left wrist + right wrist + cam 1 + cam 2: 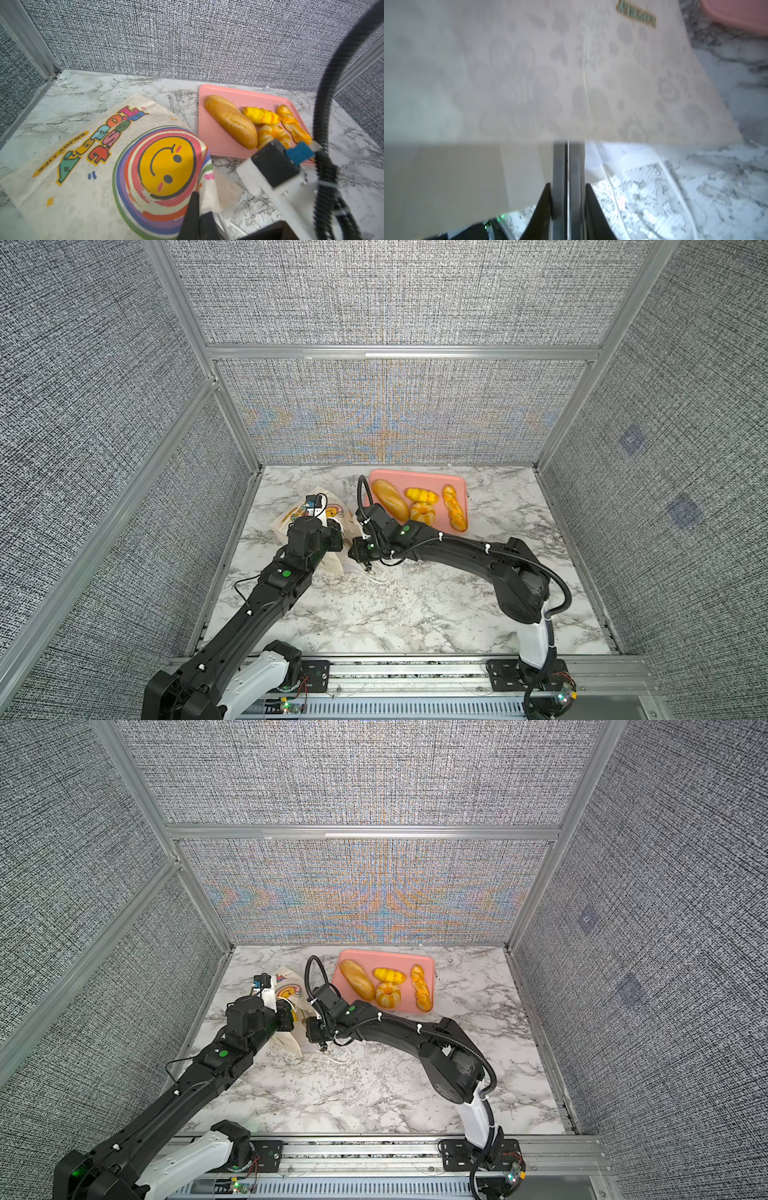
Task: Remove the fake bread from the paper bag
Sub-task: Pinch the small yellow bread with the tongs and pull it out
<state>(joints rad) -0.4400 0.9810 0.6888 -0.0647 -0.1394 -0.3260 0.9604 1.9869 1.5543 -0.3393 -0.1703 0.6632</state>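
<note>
The white paper bag with bright cartoon prints (pixel 83 166) lies on its side on the marble-patterned bench (pixel 415 605). The left fingers (pixel 193 207) pinch its printed edge. The right fingers (pixel 559 166) are pressed together on its rim. Four glossy golden-yellow toy bread pieces (pixel 390 499) rest on the flat pink tray (pixel 415 479), just beside the bag.
</note>
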